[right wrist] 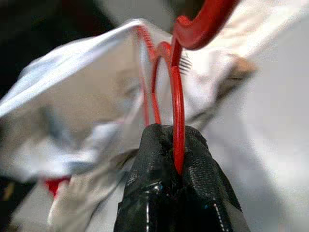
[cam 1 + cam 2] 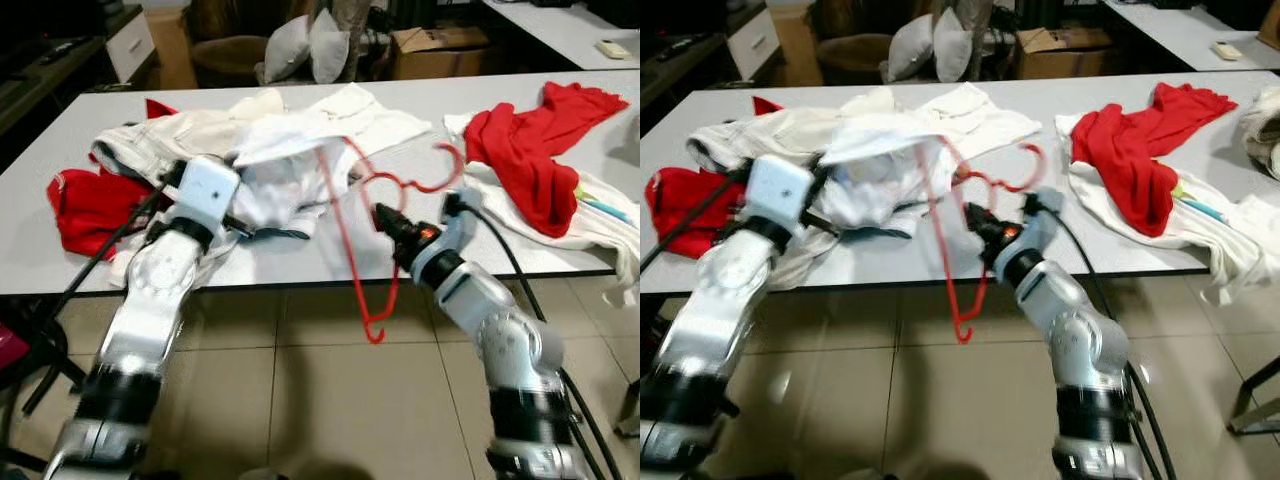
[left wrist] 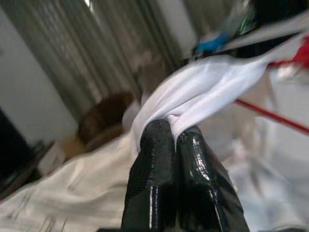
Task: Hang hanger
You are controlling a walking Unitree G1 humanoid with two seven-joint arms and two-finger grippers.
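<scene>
A red plastic hanger is held tilted over the table's front edge, its hook in the air and one end hanging below the edge. My right gripper is shut on the hanger's thin red bar. One arm of the hanger runs up into a white garment that is lifted off the pile. My left gripper is shut on a fold of that white garment, at the left of the pile.
The grey table carries a heap of white clothes, a red cloth at the left and a red garment on white cloth at the right. Tiled floor lies below. Cushions and a cardboard box stand behind.
</scene>
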